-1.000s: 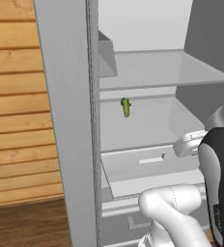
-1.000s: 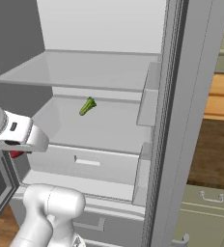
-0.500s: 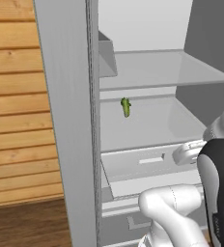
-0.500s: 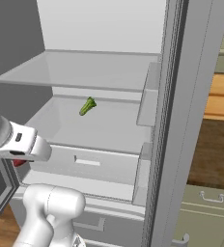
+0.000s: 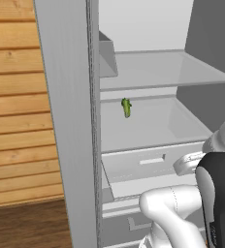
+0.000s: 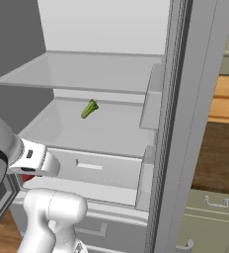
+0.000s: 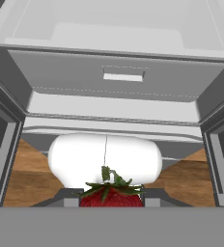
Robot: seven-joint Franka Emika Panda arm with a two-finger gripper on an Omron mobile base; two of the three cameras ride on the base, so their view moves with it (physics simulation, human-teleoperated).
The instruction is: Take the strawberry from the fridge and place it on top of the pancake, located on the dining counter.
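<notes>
The tool [image 7: 112,202], clamped tight on the strawberry [image 7: 112,195], had dropped lower and pulled back out of the fridge [image 5: 148,126], so carrying to the bench looked next.

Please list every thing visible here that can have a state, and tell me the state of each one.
fridge: door open, shelves exposed.
fridge drawer: pushed in.
strawberry: held in the gripper, outside the shelves.
gripper: shut on the strawberry.
green item: lying on the middle shelf.

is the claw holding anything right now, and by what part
Yes: the claw is shut on the strawberry, gripping its red body from both sides, with the green leafy top sticking out.
</notes>
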